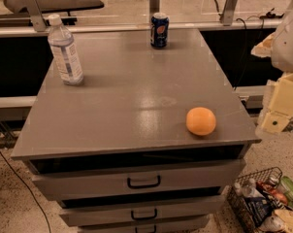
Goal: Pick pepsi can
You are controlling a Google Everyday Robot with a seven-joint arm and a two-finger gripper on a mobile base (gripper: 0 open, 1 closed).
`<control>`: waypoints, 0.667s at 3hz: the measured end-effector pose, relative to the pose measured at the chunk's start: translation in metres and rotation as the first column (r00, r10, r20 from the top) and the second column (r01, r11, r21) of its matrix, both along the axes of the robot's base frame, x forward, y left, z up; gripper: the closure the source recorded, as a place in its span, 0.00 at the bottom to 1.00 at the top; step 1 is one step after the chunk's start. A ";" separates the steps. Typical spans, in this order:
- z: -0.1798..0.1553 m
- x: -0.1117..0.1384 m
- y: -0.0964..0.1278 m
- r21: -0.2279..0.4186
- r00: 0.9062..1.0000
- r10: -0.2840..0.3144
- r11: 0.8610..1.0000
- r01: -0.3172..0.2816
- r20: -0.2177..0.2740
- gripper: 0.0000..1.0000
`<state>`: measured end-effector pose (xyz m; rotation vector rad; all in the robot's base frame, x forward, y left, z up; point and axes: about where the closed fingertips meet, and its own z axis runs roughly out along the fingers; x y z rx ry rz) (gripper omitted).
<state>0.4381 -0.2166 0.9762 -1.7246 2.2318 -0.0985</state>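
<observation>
We judge the pick as barely begun. The can point(159, 30) stands upright at about 12 o'clock on the cabinet point(127, 101) top, close to the far edge, with nothing touching it. Our gripper point(278, 111) hangs off the cabinet's right side at about 3 o'clock, near the edge and well apart from the can. We cannot tell whether the claw is released or clenched, but it grasps nothing that we can see.

A bottle point(65, 50) stands at about 10 o'clock, and an orange point(201, 121) lies at about 5 o'clock near the front edge. The orange is the thing nearest the gripper.

The whole job is left, as we read it: reach across to 12 o'clock, passing behind the orange, close on the can and lift it.
</observation>
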 end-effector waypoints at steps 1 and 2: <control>0.000 0.000 0.000 0.000 1.000 0.000 1.000 0.000 0.000 0.00; 0.002 0.002 0.001 0.012 1.000 0.002 1.000 -0.002 0.022 0.00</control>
